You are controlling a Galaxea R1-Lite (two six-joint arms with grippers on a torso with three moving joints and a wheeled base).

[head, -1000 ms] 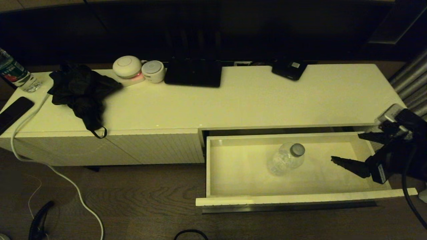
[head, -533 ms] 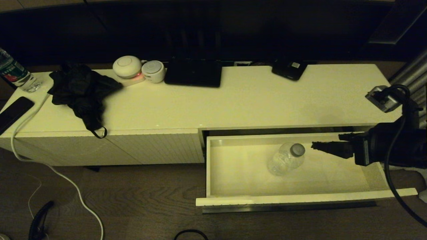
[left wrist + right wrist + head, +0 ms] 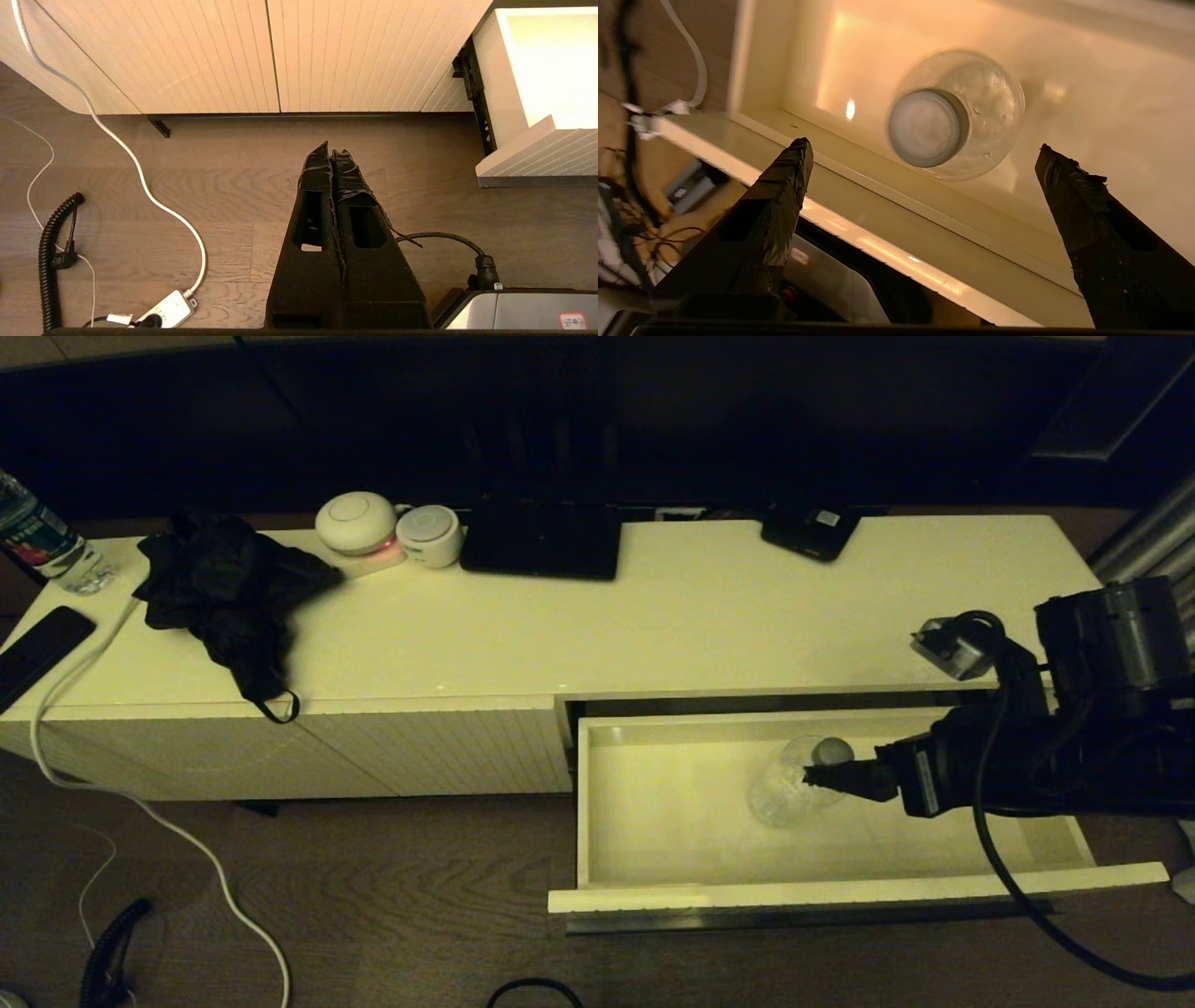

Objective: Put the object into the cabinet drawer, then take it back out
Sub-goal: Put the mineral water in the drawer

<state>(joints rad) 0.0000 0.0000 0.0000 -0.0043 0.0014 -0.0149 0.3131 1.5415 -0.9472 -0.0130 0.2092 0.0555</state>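
Observation:
The clear bottle (image 3: 784,791) with its grey cap (image 3: 831,749) stands upright in the open cabinet drawer (image 3: 840,893), at the right of the cream cabinet (image 3: 672,616). My right gripper (image 3: 814,773) reaches in from the right, level with the bottle's neck, its tips right at the bottle. In the right wrist view it is open (image 3: 922,143); the cap (image 3: 924,128) and bottle (image 3: 990,116) lie ahead between the wide-apart fingers (image 3: 791,163), not gripped. My left gripper (image 3: 331,151) is shut and empty, over the wooden floor in front of the cabinet.
On the cabinet top lie a black cloth (image 3: 229,593), a green-and-red labelled bottle (image 3: 42,541), a phone (image 3: 37,649), two round white devices (image 3: 355,523), a black slab (image 3: 541,541) and a black box (image 3: 808,532). A white cable (image 3: 140,803) trails onto the floor.
My right gripper has swung left from the drawer's right end across the drawer to the bottle's neck. The bottle and the drawer have not moved.

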